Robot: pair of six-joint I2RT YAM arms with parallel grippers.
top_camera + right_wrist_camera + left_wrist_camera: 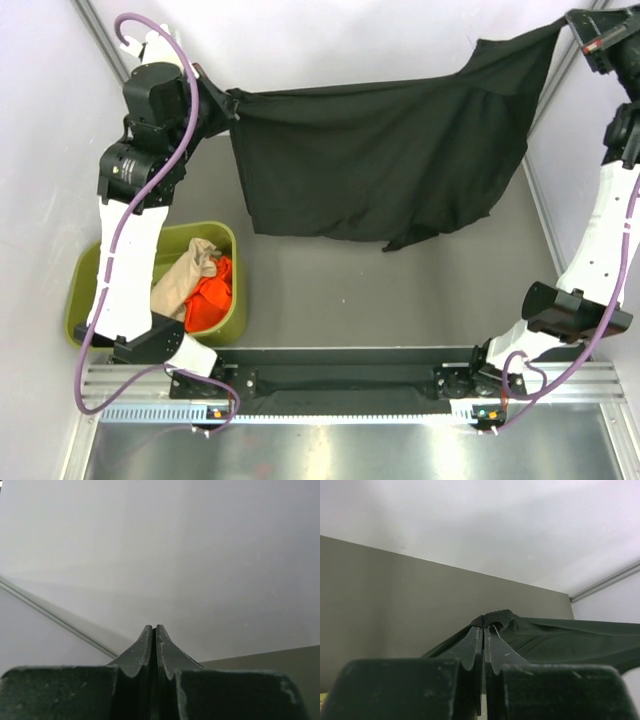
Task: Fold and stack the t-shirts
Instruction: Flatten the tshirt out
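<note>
The tub (80,300) holds the beige shirt (185,275) and the orange shirt (212,300). Beyond the tub, the left gripper (232,104) is pinched tight on a corner of the black shirt (370,160). The shirt hangs spread out to the tub's right, its other corner clamped in the closed right gripper (572,28).

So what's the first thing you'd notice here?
A big black t-shirt hangs stretched in the air at the back, its ends pinched by the left claw and the right claw. At the left, a green tub holds a beige shirt and an orange-red shirt.
</note>
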